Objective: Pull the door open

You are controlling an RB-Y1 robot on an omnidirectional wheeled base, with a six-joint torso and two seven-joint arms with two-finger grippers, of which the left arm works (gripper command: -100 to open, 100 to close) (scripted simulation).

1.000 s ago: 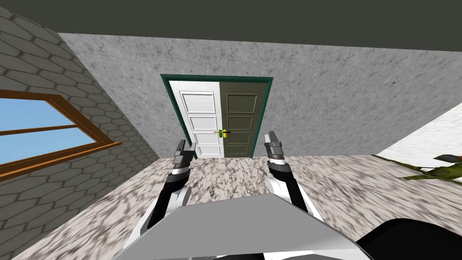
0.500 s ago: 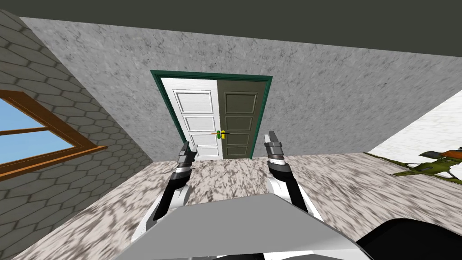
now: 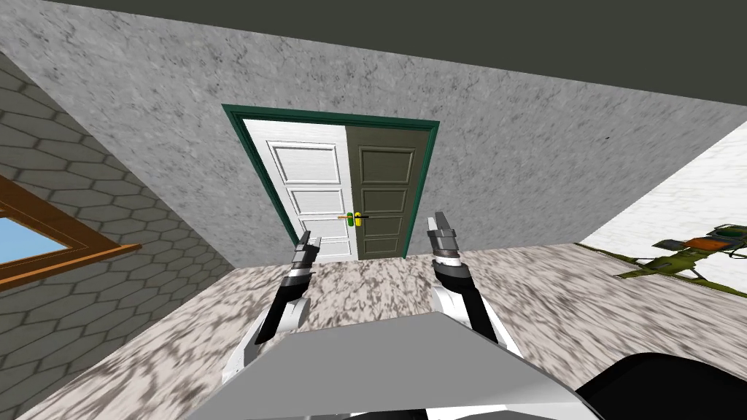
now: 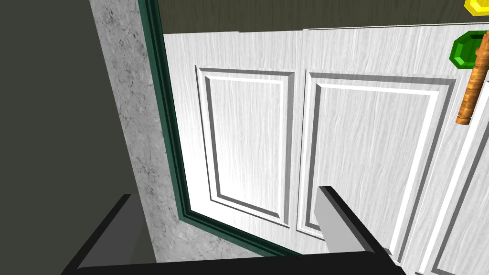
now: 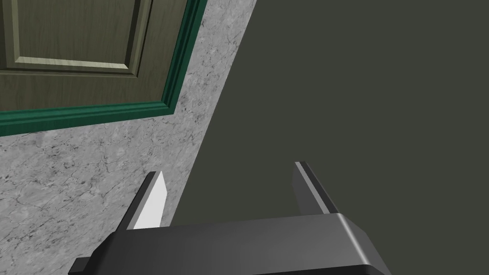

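Note:
A double door stands shut in a dark green frame [image 3: 241, 138] ahead of me. Its left leaf [image 3: 306, 189] is white and its right leaf [image 3: 383, 189] is dark olive. An orange lever handle [image 4: 472, 95] on a green base [image 4: 465, 50] sits at the white leaf's inner edge, beside a yellow base [image 3: 359, 217] on the olive leaf. My left gripper [image 3: 305, 244] is open in front of the white leaf's lower panels [image 4: 248, 138], short of the door and off to the side of the handle. My right gripper [image 3: 440, 227] is open too, facing the frame's edge [image 5: 181, 57] and the grey wall.
A speckled grey wall [image 3: 547, 168] surrounds the door, above a marbled floor [image 3: 365, 292]. On the left, a hexagon-tiled wall holds a brown-framed window [image 3: 51, 251]. An olive-green object [image 3: 686, 259] lies far right on a white surface.
My view has swung: the window slid off to the left, and the door looks larger and sits further left. My left arm has drawn inward toward the white leaf. The right arm looks unmoved.

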